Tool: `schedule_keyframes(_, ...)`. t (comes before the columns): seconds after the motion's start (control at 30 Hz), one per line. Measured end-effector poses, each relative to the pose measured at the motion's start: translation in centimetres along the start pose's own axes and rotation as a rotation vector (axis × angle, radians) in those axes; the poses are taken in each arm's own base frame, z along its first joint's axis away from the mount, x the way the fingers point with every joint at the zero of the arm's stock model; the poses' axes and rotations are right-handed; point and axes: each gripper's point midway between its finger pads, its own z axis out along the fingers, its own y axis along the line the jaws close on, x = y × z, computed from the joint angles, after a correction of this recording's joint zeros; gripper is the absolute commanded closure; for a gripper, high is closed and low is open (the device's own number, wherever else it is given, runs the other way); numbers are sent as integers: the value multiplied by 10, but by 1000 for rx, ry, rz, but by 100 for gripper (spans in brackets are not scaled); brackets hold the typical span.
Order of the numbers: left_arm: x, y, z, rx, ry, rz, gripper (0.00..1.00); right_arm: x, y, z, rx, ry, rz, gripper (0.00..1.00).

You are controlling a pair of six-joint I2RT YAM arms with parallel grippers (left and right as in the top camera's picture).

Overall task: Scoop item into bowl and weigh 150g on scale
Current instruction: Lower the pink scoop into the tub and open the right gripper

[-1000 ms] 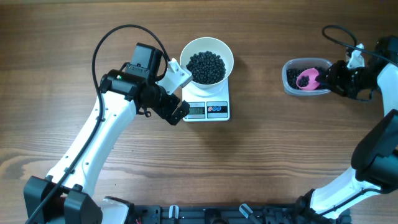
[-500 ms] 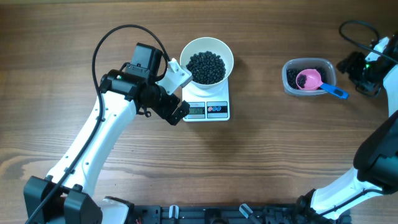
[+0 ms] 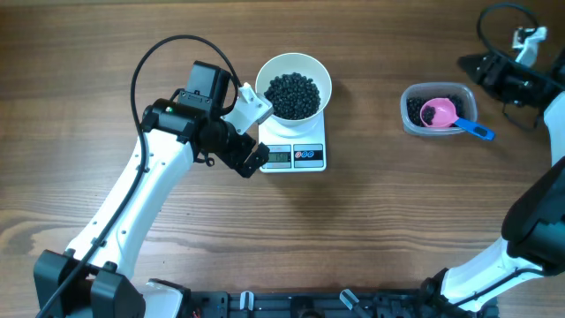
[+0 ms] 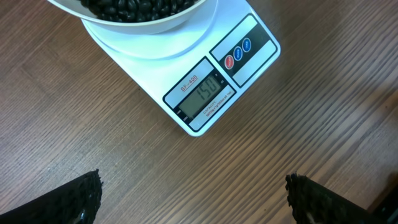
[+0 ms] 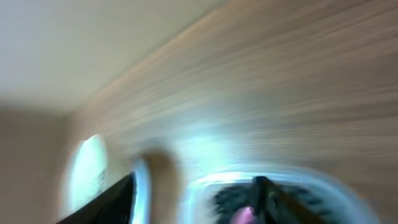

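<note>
Your scale (image 4: pixel 214 93) reads 150 under the bowl (image 3: pixel 325 86) | left gripper (image 4: pixel 193 186) wide open, just beside it | right gripper (image 3: pixel 477 66) far off, state unclear

The right wrist view is smeared, leaving the clear plastic tub (image 5: pixel 205 185) a pale outline. The top edge of the left wrist view cuts off the round white bowl (image 4: pixel 152 23) of black beads (image 4: pixel 134 6).

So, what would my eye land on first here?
The round white bowl heaped with tiny black beads, sitting on a small white digital scale in the middle; its display reads 150. Off right, a pink scoop with a blue handle rests in a clear plastic tub.
</note>
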Motion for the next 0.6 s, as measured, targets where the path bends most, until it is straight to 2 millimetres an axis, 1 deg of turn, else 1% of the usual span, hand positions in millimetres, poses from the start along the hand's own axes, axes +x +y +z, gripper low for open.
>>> schedule_keyframes(0.03, 0, 0, 0, 0, 1, 0, 0, 13, 11, -1, -63, 48, 62, 50)
schedule_keyframes(0.07, 0, 0, 0, 0, 1, 0, 0, 26, 17, -3, -86, 95, 134, 49)
schedule_keyframes(0.13, 0, 0, 0, 0, 1, 0, 0, 55, 19, -7, -71, 193, 284, 50)
schedule_keyframes(0.2, 0, 0, 0, 0, 0, 0, 0, 78, 9, -11, 24, 272, 376, 49)
schedule_keyframes(0.27, 0, 0, 0, 0, 1, 0, 0, 92, -3, -16, 122, 314, 400, 49)
schedule_keyframes(0.33, 0, 0, 0, 0, 1, 0, 0, 93, -16, -17, 191, 315, 369, 49)
schedule_keyframes(0.4, 0, 0, 0, 0, 1, 0, 0, 85, -28, -17, 241, 286, 305, 49)
schedule_keyframes(0.43, 0, 0, 0, 1, 1, 0, 0, 82, -32, -17, 260, 276, 285, 47)
schedule_keyframes(0.53, 0, 0, 0, 1, 1, 0, 0, 74, -48, -18, 339, 247, 229, 34)
schedule_keyframes(0.57, 0, 0, 0, 0, 1, 0, 0, 71, -50, -18, 344, 239, 216, 29)
schedule_keyframes(0.6, 0, 0, 0, 0, 1, 0, 0, 69, -51, -18, 351, 231, 202, 19)
